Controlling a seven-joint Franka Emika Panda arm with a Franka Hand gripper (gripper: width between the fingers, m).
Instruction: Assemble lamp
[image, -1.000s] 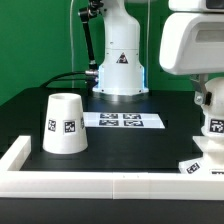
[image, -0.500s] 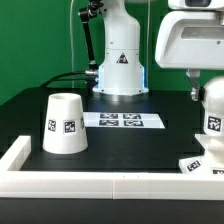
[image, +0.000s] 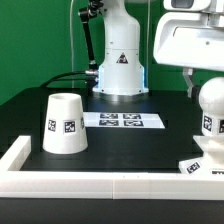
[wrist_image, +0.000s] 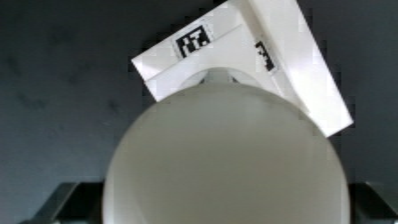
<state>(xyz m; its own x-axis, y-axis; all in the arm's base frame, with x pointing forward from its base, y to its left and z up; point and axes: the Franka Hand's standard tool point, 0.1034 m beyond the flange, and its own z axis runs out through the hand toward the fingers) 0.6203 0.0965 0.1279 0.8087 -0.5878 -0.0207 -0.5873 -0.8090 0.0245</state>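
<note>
The round white bulb (image: 210, 108) with a square tag stands in the base at the exterior view's right. My gripper (image: 203, 88) is shut on it from above. In the wrist view the bulb (wrist_image: 222, 140) fills the space between the two dark fingers (wrist_image: 71, 205). Beyond it lies the low square base (wrist_image: 267, 50). In the exterior view only part of the base (image: 196, 165) shows, by the front right rim below the bulb. The tapered shade (image: 65, 124) stands mouth down at the left, far from the gripper.
The marker board (image: 122, 121) lies flat at the middle of the black table. The tall white robot pedestal (image: 120, 60) stands behind it. A raised white rim (image: 110, 181) runs along the front edge and up the left side.
The gripper has turned with the bulb, so more of the bulb shows. The shade and base have not moved.
</note>
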